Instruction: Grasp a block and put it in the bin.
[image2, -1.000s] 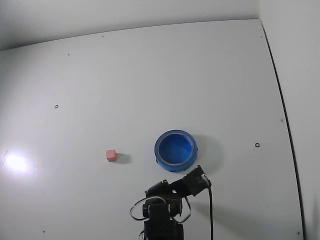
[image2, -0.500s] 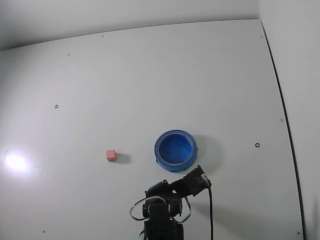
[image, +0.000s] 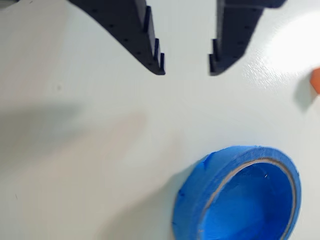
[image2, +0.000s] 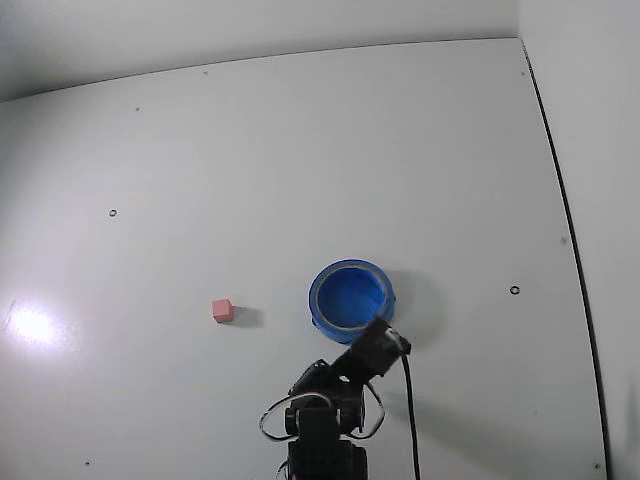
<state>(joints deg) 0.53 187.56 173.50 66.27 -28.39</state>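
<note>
Table (image2: 300, 150): white, flat surface filling nearly the whole fixed view; a dark seam runs along its right edge; a few small dark marks are scattered over it; a bright glare patch sits near the left edge.
Arm (image2: 325, 420): dark, rising from the middle of the near (bottom) edge in the fixed view, with loose cable loops at its base and a cable trailing down toward the bottom edge. Its head leans toward the near right side of the bin.
Bin (image2: 318, 300): round, shallow blue bowl with a thick rim, upright on the table, right of centre and closer to the near edge than the far one. In the wrist view it sits in the lower right corner of the frame (image: 200, 185), its interior blue; nothing can be seen lying inside.
Gripper (image: 186, 67): two dark fingers enter the wrist view from the top edge, tips apart with bare table between them; it is partly open and has hold of nothing. It is above the table, clear of the bin rim.
Block (image2: 223, 310): small pink-red cube resting on the table, left of the bin and apart from it, much nearer the bin than the left edge. In the wrist view only an orange-red sliver shows at the right edge (image: 315, 80), well clear of the fingers.
</note>
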